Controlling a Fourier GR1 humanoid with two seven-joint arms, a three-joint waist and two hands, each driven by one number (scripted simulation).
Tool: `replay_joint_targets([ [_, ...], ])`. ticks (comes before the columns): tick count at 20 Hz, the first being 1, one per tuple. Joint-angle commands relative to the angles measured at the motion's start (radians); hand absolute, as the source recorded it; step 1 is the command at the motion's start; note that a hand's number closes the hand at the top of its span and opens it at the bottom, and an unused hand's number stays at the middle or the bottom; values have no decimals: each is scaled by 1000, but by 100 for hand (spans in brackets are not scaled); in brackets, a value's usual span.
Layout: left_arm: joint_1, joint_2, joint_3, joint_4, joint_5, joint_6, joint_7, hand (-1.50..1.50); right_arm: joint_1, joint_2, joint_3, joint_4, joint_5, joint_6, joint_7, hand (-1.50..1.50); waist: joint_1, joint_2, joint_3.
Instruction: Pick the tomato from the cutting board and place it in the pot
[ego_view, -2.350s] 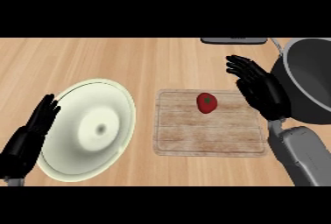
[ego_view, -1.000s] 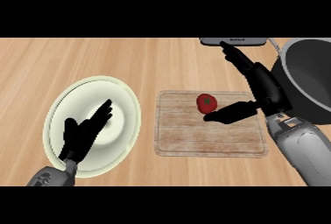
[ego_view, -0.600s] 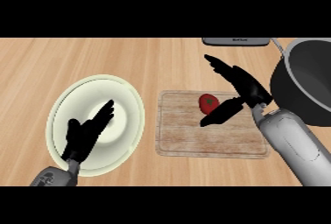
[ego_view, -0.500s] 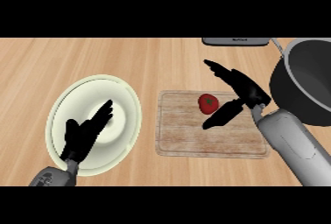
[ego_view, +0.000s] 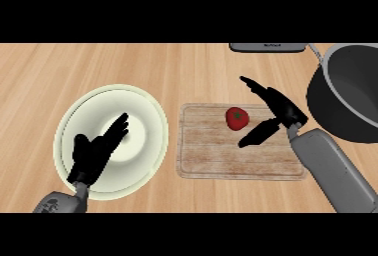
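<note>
head view: red tomato (ego_view: 237, 118) on cutting board (ego_view: 221, 155)

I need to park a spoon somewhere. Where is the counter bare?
Bare counter lies above the plate and board, and below the board. It is crowded around the tomato, right hand and pot.

Head view, steeply down on counter (ego_view: 88, 65)

The large dark grey metal pot (ego_view: 347, 100) is cut by the right edge, the black left hand (ego_view: 96, 152) covers part of the pale round plate (ego_view: 151, 120), and the grey object (ego_view: 267, 47) at the top is cut off too.
</note>
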Motion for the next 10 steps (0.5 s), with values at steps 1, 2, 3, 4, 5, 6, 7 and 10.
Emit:
replay_joint_targets([
  [1, 27, -15, 27, 8, -22, -24, -18, 0, 21, 6, -75, 78, 31, 24, -129, -150, -1, 0, 0],
  [2, -37, -25, 51, 89, 2, -59, -30, 0, -19, -1, -90, 168, 38, 43, -190, -150, 0, 3, 0],
  [3, 36, -48, 7, 1, -58, -2, -18, 0, -4, 12, -112, 127, 17, 67, -153, -150, 0, 0, 0],
  [4, 38, 0, 53, 90, -27, -77, -101, 0, 75, -8, -95, 72, 10, 70, -187, -150, -5, 0, -1],
  [5, 21, -40, 22, 40, -47, -31, -53, 0, 36, 9, -124, 189, -2, 83, -281, -150, 2, 2, 0],
  [6, 8, -6, 56, 40, -20, -65, -40, 0, 36, -27, -144, 130, -61, 179, -223, -150, -3, 0, 0],
  [7, 43, -21, 39, -6, -29, -53, -16, 0, 46, 64, -119, 95, -30, 97, -185, -150, -1, -1, 0],
  [10, -11, -36, 50, 44, -42, -56, -17, 0, -40, 102, -172, 263, -54, 127, -287, -150, 6, 3, 0],
])
